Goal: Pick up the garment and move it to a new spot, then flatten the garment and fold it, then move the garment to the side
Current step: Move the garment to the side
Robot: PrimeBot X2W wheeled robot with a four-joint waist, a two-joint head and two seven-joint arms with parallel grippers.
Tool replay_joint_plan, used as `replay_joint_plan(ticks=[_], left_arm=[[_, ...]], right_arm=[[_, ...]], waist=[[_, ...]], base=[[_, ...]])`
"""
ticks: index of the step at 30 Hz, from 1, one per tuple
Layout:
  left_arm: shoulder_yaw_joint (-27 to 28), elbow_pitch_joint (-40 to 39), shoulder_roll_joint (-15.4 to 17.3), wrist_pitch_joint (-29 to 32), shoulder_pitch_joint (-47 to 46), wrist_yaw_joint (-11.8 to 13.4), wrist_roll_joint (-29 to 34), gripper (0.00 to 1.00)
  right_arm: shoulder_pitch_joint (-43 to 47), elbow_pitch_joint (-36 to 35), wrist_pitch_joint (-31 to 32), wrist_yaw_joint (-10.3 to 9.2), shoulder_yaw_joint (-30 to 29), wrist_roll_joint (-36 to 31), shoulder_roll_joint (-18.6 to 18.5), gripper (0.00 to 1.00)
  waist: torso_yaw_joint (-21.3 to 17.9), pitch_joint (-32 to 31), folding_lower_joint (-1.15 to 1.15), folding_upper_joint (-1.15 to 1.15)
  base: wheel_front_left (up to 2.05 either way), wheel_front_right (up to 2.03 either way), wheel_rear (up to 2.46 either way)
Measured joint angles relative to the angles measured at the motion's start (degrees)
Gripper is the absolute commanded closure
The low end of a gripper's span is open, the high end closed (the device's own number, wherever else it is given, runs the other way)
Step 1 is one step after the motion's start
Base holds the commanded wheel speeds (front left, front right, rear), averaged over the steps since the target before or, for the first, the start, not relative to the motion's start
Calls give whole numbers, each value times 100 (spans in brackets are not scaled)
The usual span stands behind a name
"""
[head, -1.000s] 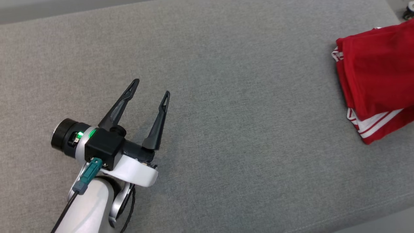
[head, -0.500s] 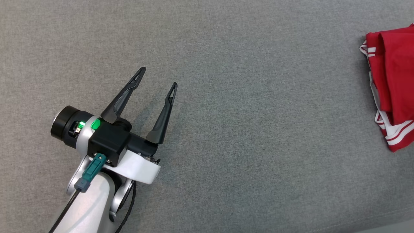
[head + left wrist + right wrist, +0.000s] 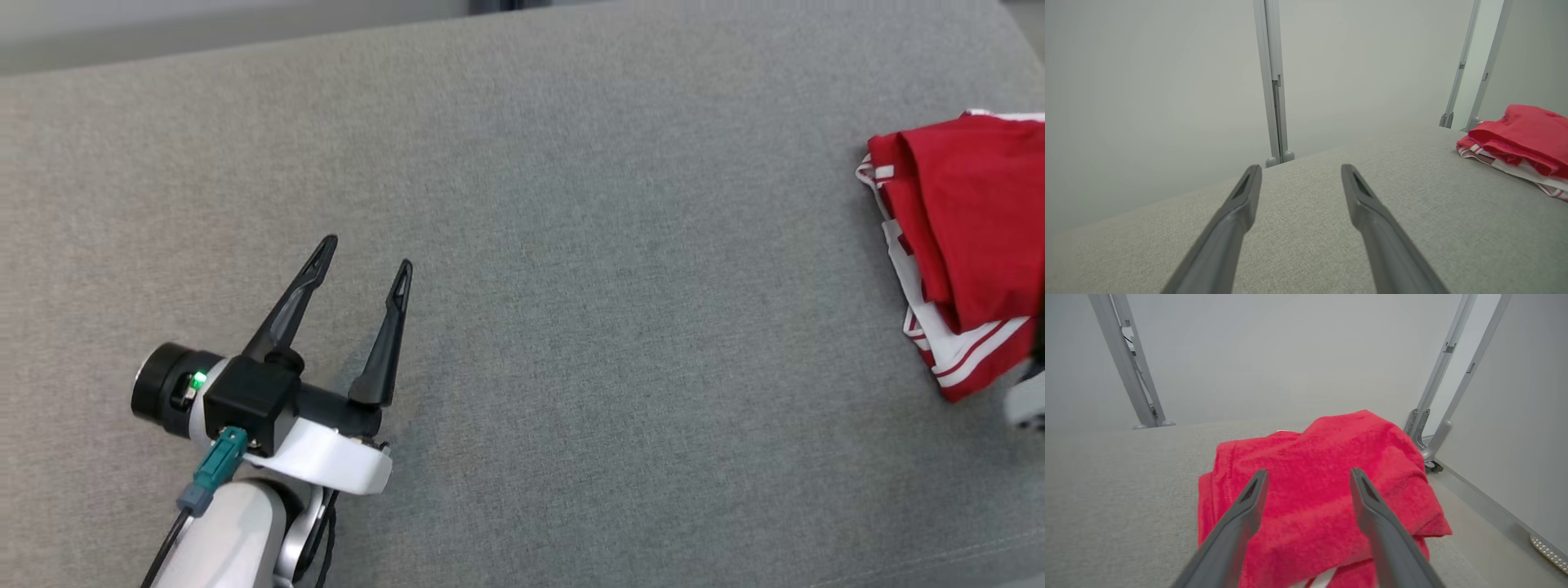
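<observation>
the garment (image 3: 963, 245), red with white stripes, lies in a folded-looking bundle at the right end of the grey surface (image 3: 612, 286), close to its right edge. in the right wrist view the right gripper (image 3: 1308, 474) hangs just above the garment (image 3: 1314, 522), fingers spread and nothing between them. i cannot tell whether the tips touch the cloth.

what is new is a pale, blurred piece at the right edge of the head view, just beside the garment's striped corner. it is probably part of the right arm. i judge the right arm is working at the bundle, either about to take it or having just set it down. since the cloth already looks folded and sits to the side, the task may be near its end, though the pictures do not settle this.

the left gripper (image 3: 365, 255) is released and empty, low over bare surface, well apart from the garment. its wrist view shows its gripper (image 3: 1300, 171) the same way, with the garment (image 3: 1519, 139) far off to the right.

compared with half a second ago, the whole head view has shifted, so the camera moved. the far edge of the surface is in view again and more of the garment shows. the bundle keeps much the same shape, and the left fingers keep about the same spread.
</observation>
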Motion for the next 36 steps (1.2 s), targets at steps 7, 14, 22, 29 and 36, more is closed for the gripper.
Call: replay_joint_plan(ticks=[7, 14, 22, 29, 36], left_arm=[[171, 263, -35, -133, 408, 154, -219, 0], [412, 515, -44, -265, 862, 332, -454, 0], [683, 603, 86, -343, 1260, 504, -565, 0], [732, 615, 93, -367, 1545, 575, -649, 0], [767, 630, 105, -393, 1766, 595, -727, 0]], right_arm=[[726, -1113, -1, 0, 575, -216, 832, 0], [1239, -1864, 35, 0, 1117, -301, 1151, 0], [1705, -2581, 327, 0, 1146, -394, 1225, 0], [2245, -2972, 563, 0, 1009, -457, 1255, 0], [2637, -3232, 757, 0, 931, -487, 1274, 0]], waist=[[136, -526, 0, 0], [484, -964, 0, 0], [873, -1308, 0, 0], [945, -1613, 0, 0], [936, -1867, 0, 0]], base=[[0, 0, 0], [0, 0, 0], [0, 0, 0], [0, 0, 0], [0, 0, 0]])
